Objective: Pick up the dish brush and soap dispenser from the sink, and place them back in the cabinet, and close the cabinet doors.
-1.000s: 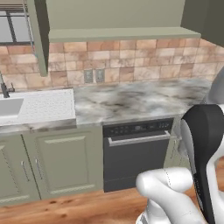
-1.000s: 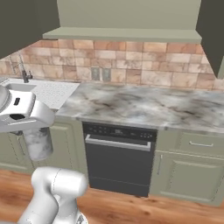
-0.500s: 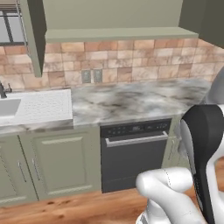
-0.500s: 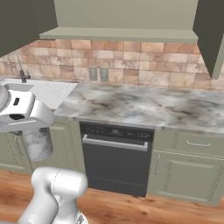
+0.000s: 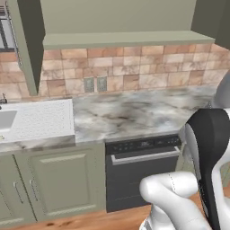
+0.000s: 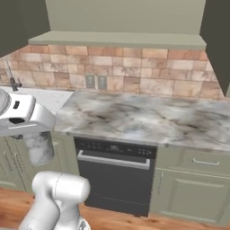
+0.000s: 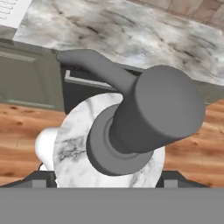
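My gripper is shut on the soap dispenser, a marbled grey bottle with a dark pump top that points toward the dishwasher. From the right base view the soap dispenser hangs under the gripper, in front of the base cabinets and below counter height. The white sink lies at the far left of the counter, its ribbed drainboard and faucet showing. An olive-green cabinet door stands open above it. The dish brush is out of view.
A marble counter runs along a brick backsplash, with a black dishwasher under it and green base cabinets on both sides. A green hood shelf juts out overhead. The floor is wood.
The counter and dishwasher have grown larger and slid down in both base views, so the base has moved; the sink now sits nearer the left edge. The gripper's hold on the soap dispenser is unchanged.
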### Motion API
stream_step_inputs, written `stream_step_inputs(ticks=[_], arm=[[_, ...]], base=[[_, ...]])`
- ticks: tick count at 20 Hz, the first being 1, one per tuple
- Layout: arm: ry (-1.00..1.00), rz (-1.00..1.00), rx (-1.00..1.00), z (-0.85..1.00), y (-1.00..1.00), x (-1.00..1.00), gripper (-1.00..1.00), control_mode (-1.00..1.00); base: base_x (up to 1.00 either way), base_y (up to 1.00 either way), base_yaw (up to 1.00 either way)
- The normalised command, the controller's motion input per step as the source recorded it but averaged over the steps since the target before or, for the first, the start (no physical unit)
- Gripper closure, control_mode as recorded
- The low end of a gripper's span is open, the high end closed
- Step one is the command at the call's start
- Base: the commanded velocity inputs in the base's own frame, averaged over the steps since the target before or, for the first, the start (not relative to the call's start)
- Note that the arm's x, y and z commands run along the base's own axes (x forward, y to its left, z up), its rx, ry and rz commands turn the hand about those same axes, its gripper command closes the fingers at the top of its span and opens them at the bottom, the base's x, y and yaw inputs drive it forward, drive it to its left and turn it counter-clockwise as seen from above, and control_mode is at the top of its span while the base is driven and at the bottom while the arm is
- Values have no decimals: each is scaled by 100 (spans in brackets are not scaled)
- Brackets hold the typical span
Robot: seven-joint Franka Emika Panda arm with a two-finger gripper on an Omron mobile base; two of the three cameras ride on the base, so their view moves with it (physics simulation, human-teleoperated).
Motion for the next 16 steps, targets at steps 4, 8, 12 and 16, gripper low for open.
stream_step_inputs(ticks=[4,8,12,16], arm=[[0,0,0,0,0,0,100,100],[0,0,0,0,0,0,100,100],[0,0,0,0,0,0,100,100],[0,0,0,0,0,0,100,100]], base=[[62,-11,0],[48,-13,0],[18,-7,0],[20,-6,0]])
